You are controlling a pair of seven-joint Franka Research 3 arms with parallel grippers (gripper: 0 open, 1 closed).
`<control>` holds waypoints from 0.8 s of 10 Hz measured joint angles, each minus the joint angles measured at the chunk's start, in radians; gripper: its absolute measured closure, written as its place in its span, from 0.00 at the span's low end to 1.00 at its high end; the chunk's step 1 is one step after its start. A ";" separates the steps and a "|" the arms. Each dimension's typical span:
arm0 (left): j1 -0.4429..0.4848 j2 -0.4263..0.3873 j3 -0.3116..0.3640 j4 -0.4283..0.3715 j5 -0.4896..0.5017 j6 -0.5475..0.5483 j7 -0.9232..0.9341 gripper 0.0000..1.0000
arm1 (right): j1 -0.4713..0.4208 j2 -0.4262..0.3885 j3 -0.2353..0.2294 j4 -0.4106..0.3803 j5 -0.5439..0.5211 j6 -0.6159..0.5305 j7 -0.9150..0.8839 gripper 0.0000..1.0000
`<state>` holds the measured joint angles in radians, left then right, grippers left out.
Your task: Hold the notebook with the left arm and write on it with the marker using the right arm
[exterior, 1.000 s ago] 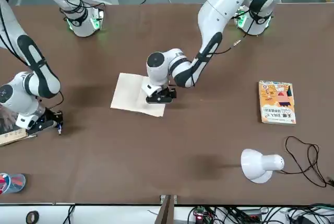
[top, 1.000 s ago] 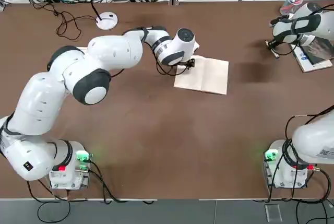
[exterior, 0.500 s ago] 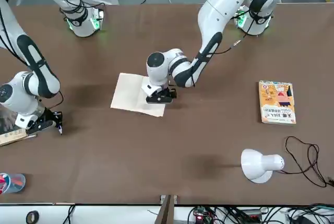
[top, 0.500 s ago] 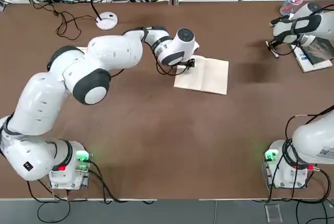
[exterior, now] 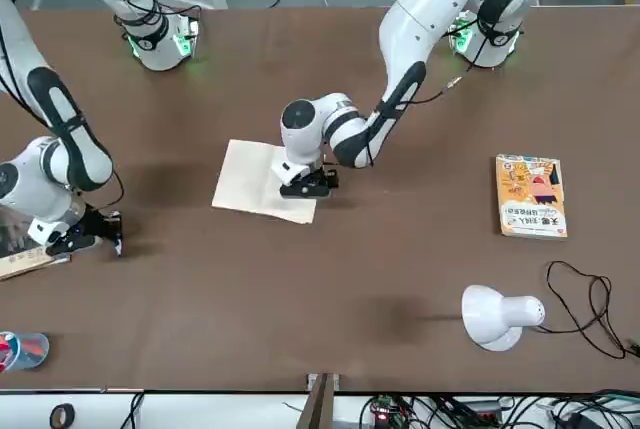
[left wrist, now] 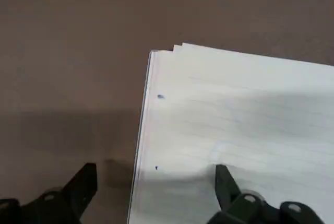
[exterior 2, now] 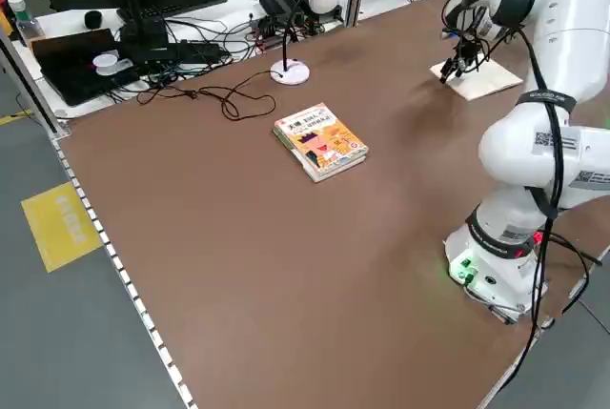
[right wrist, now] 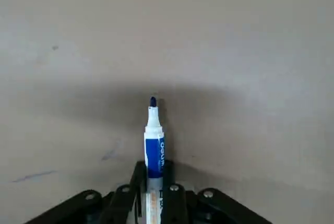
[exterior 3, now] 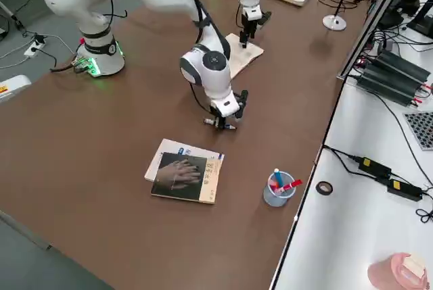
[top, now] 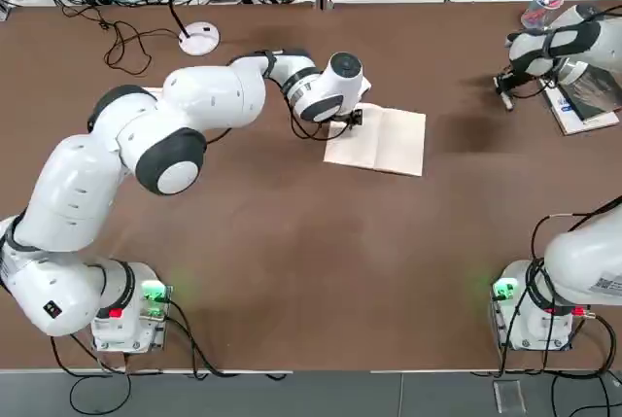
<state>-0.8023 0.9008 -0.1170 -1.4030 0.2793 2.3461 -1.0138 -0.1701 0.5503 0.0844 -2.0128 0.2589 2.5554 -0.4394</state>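
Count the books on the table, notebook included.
4: the notebook mid-table under the left end effector, an orange book on the robot's left side, a dark book on top of a white one at its far right.

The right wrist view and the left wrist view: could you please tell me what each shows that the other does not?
Only the right wrist view shows the slim blue-and-white marker, uncapped, clamped in the right tool with its tip above bare table. Only the left wrist view shows the cream-white blank notebook, with the left tool open and straddling its edge, one finger over the page. Both share the brown table.
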 joint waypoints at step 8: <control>0.000 0.000 0.000 0.000 0.000 0.000 0.000 0.00 | 0.084 -0.103 0.031 0.085 0.343 -0.542 0.390 0.84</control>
<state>-0.8023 0.9008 -0.1166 -1.4028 0.2793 2.3465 -1.0138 -0.0865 0.4473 0.1154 -1.9276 0.6016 2.0136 -0.0491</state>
